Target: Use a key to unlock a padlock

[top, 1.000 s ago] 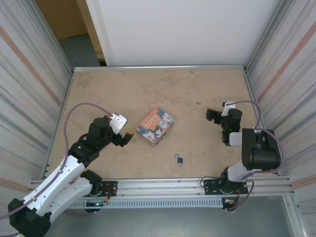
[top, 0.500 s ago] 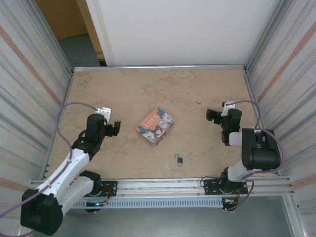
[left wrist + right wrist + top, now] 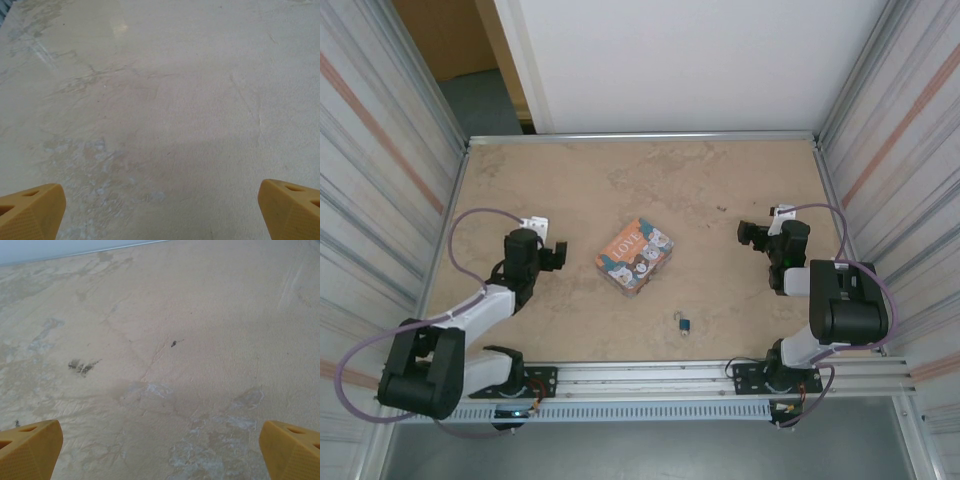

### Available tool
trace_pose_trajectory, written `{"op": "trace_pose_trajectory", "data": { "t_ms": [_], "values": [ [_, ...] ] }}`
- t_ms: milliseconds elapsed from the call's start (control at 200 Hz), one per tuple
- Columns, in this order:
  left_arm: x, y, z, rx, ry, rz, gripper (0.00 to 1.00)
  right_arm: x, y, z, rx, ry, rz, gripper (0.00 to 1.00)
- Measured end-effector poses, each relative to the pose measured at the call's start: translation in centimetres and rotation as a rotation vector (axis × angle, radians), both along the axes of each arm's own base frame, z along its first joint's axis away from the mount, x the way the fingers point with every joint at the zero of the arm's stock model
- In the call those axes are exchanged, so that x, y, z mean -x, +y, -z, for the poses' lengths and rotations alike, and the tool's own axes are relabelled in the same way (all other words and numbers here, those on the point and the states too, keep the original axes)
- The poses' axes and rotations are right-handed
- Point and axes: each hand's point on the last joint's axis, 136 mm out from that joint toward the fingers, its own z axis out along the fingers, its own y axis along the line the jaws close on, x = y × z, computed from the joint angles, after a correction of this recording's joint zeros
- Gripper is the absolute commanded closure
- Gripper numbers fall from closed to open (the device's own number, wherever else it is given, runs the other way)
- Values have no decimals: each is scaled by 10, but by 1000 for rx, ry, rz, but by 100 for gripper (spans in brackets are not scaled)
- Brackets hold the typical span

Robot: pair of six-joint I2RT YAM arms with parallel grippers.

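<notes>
Padlock (image 3: 683, 324) was the smallest thing on your table (image 3: 700, 180), so I come to it at the end. You had both arms reaching out over the table. The left gripper (image 3: 552, 256) was just left of the LOVE box (image 3: 634, 254) and pointed toward it. The right gripper (image 3: 752, 236) was well to the right of the box and pointed toward it too. In each wrist view the yellow fingers (image 3: 30, 207) stood wide apart with bare table between them, so both tools were spread and held nothing. The padlock lay on the near side of the box, slightly to its right and apart from it. I judge your right gripper was the nearer one; it would have to travel toward the near edge and leftward. The padlock's long axis seemed to run near-to-far, but it was too small to be sure, and I could not make out a key.
</notes>
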Motion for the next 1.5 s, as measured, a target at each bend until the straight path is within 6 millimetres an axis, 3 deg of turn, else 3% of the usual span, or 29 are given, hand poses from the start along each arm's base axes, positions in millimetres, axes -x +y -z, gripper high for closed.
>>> {"op": "trace_pose_trajectory", "data": {
  "t_ms": [130,391,1047,1503],
  "values": [
    [-7,-3,-7,37,-50,24,1,0,0,0,0,0,0,1],
    [-14,11,-18,112,-162,11,1,0,0,0,0,0,0,1],
    [-18,7,-26,167,-208,42,1,0,0,0,0,0,0,1],
    [-28,39,-25,163,-259,-45,1,0,0,0,0,0,0,1]
  ]
}}
